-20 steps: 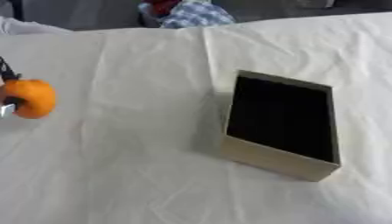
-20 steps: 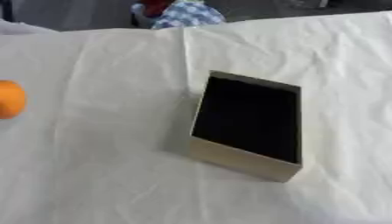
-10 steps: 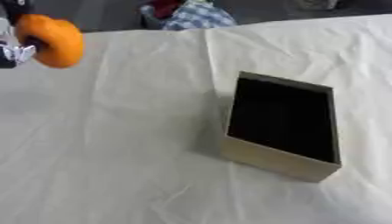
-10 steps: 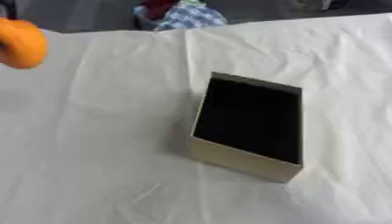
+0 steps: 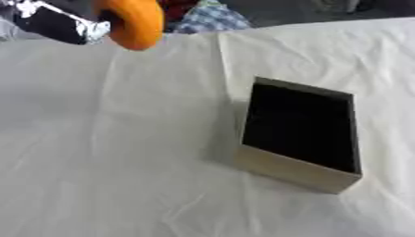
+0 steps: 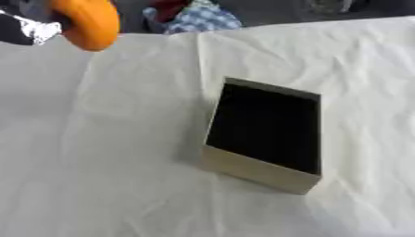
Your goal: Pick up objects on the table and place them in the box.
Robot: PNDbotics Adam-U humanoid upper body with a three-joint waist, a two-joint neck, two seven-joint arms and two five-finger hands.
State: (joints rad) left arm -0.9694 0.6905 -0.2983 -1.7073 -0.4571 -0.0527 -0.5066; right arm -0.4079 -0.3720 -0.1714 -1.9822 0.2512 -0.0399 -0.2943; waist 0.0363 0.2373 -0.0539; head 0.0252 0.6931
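Left hand (image 5: 57, 21) is at the far-left corner, black with silver patches, blurred. The orange object (image 5: 134, 21) sits against its right side and looks carried, raised above the white cloth (image 5: 122, 162), so I read the fingers as wrapped on it. The actual contact is hidden and I can't see how much of the fruit-like shape they cover. Right hand is not in either view.

Orange object: rounded oval, long axis roughly upright in view and leaning slightly, lower end toward the table. No stem or marking visible, so no real front or back to it.

Box (image 6: 263, 134): open, dark inside, tan walls, right of centre, well apart from the hand. Its long axis runs near-to-far, skewed a little, with the near short wall facing the camera. It looks empty.

Risks, as I judge them:
- the round thing could slip out during the carry across, since the hold is unverified
- released early or off-line, it hits the left long wall or rim, bounces and rolls on the cloth
- wrinkled cloth means the light box could shift if bumped
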